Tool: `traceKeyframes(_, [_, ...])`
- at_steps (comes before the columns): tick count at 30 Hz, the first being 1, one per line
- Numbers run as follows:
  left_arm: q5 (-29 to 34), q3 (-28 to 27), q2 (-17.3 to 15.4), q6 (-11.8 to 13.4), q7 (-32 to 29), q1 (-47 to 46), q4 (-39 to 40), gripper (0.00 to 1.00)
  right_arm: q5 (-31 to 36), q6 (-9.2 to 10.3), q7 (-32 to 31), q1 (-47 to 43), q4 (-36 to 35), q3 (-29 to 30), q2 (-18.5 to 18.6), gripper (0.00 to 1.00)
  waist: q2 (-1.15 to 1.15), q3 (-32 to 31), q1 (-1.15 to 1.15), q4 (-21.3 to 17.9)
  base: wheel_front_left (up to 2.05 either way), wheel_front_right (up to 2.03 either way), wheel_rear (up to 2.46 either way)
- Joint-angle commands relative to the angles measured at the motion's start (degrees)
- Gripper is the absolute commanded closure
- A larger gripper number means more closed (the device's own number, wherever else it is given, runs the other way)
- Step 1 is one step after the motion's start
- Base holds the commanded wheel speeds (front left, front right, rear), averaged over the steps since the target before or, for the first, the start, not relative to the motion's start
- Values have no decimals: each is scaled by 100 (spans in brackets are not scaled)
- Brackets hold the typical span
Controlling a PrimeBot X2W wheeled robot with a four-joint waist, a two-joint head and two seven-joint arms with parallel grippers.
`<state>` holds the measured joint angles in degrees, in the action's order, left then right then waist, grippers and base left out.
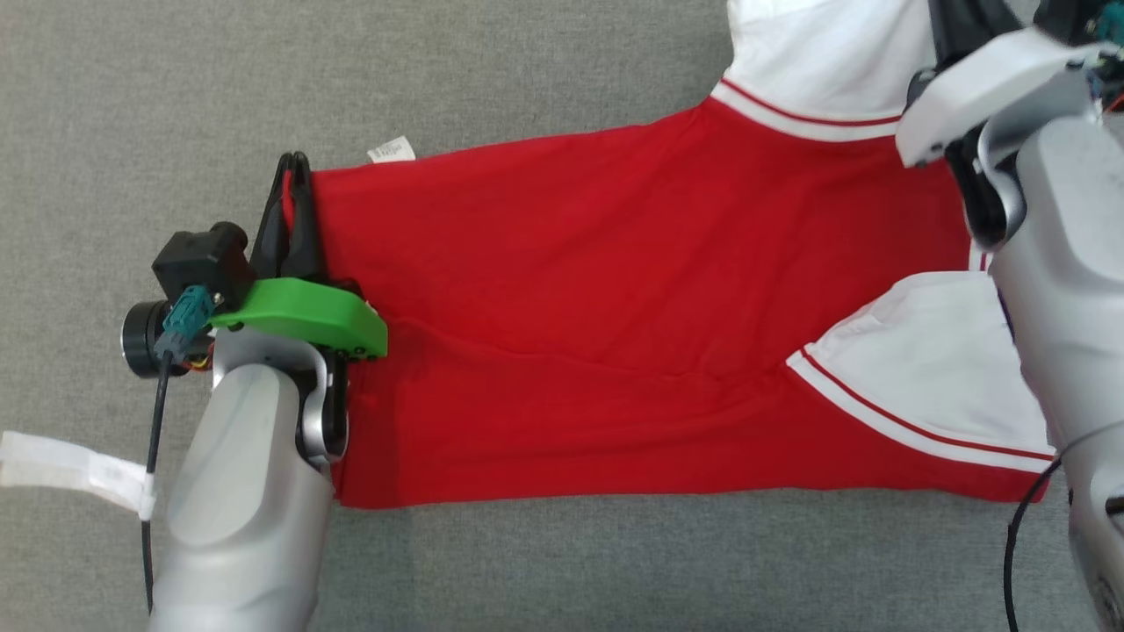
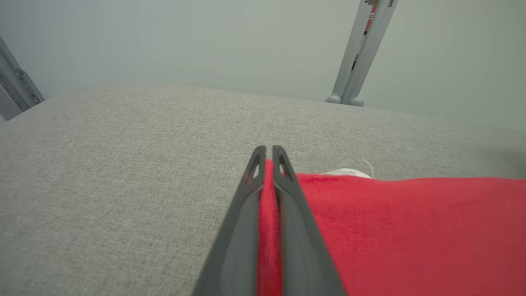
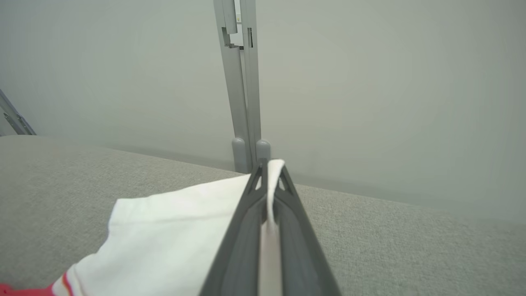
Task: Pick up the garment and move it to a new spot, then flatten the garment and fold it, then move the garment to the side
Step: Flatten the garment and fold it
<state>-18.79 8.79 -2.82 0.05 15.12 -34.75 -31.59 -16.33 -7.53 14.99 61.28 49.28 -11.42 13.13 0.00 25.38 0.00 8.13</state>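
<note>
Now: red-and-white garment (image 1: 615,307) spread flat on grey surface (image 1: 132,105); left gripper (image 1: 294,167) clamped on its red hem edge, right gripper (image 3: 269,166) clamped on white sleeve cloth, raised slightly off that surface.

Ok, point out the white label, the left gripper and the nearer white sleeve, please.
white label (image 1: 392,150): head view, middle of the tag.
left gripper (image 2: 268,151): left wrist view, midway between its fingertips.
nearer white sleeve (image 1: 931,360): head view, middle of its white cloth.
</note>
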Motion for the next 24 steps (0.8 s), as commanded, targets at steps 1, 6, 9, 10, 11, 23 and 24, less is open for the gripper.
traceKeyframes(1, [109,-88,-35,-7,-2,188,73,100,-93,10,21,-318,-182,-28,-13,100,0,-328,0,-255,0,0,0])
traceKeyframes(6, [385,-407,-31,-113,-2,798,208,100,-456,10,22,-1408,-846,-139,34,100,0,-699,0,-488,0,0,0])
traceKeyframes(9, [444,-593,-35,-181,-1,1125,195,100,-664,10,23,-2069,-1179,-80,26,100,0,-901,0,-599,0,0,0])
traceKeyframes(10, [465,-642,-31,-189,-2,1233,191,100,-730,10,22,-2265,-1251,-40,12,100,0,-955,0,-626,0,0,0])
traceKeyframes(11, [479,-707,-31,-201,-1,1358,186,100,-791,10,23,-2505,-1331,-15,-21,100,0,-1019,0,-653,0,0,0])
traceKeyframes(23, [657,-876,-27,-341,-2,2212,-72,100,-947,10,24,-4283,-1811,503,-392,100,0,-1507,0,-723,0,0,0])
traceKeyframes(24, [662,-882,-27,-343,-2,2261,-56,100,-928,10,23,-4357,-1821,545,-420,100,0,-1532,0,-723,0,0,0])
